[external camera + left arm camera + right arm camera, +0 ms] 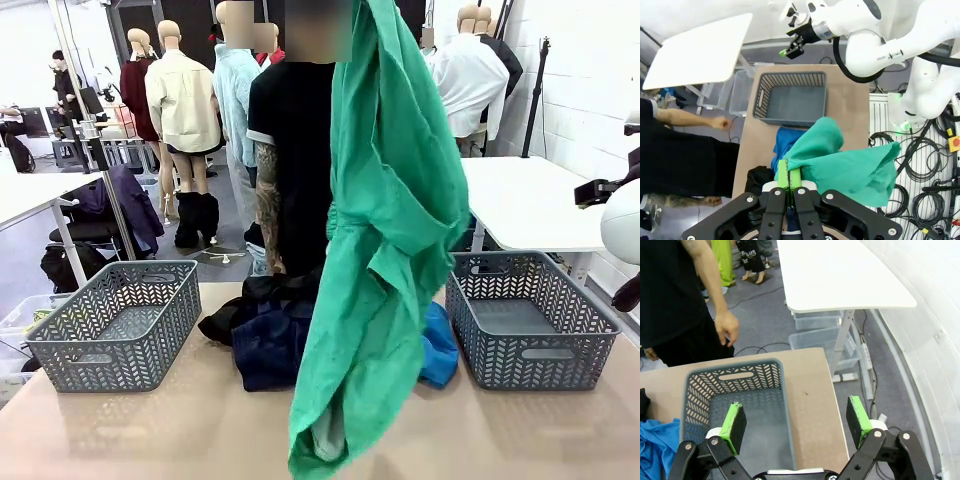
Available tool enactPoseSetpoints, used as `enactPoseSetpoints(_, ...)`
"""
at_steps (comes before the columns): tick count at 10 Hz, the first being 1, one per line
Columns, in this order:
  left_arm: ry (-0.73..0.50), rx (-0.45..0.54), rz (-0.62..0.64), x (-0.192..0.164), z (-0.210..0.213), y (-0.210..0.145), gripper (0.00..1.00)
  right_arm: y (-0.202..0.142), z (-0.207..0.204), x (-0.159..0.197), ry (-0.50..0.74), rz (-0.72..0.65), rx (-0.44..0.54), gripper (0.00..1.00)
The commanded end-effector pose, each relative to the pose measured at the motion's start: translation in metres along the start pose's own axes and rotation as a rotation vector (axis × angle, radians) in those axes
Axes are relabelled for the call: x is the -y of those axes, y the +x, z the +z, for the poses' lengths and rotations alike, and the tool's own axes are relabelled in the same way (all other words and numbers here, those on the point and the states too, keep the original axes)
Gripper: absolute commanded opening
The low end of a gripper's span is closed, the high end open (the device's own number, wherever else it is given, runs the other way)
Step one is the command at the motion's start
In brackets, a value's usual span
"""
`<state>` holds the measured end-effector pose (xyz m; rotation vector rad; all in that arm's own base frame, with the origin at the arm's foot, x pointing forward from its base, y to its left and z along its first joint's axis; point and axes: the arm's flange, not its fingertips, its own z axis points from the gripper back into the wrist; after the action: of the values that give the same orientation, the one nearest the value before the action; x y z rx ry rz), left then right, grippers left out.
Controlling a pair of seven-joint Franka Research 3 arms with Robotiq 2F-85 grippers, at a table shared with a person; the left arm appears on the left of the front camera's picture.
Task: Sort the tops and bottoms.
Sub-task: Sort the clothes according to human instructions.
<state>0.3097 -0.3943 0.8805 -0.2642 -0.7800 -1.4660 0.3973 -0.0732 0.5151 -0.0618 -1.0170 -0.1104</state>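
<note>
A tan table (150, 430) is shared with a person (295, 150) standing at its far side. Two grey lattice baskets are set on it, the left basket (120, 335) and the right basket (530, 330), and nothing is seen inside either. Four garments are counted, one of each colour. The green garment (390, 250) is pinched in the tightly closed left gripper (789, 174) and hung high over the near middle (its hem trailing low). The black garment (235, 315), navy garment (265, 350) and bright blue garment (440, 350) are piled between the baskets. The right gripper (796, 419) is held spread wide above the right basket.
</note>
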Motion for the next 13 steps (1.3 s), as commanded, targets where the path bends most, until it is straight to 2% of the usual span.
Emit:
enactPoseSetpoints(1, 0.016, 0.0, -0.008, 0.0015, 0.006, 0.0009, 0.0, -0.0005, -0.0006, 0.0001, 0.001, 0.001, -0.007, 1.0)
enactPoseSetpoints(13, 0.016, 0.0, -0.008, 0.0015, 0.006, 0.0009, 0.0, -0.0005, -0.0006, 0.0001, 0.001, 0.001, -0.007, 1.0)
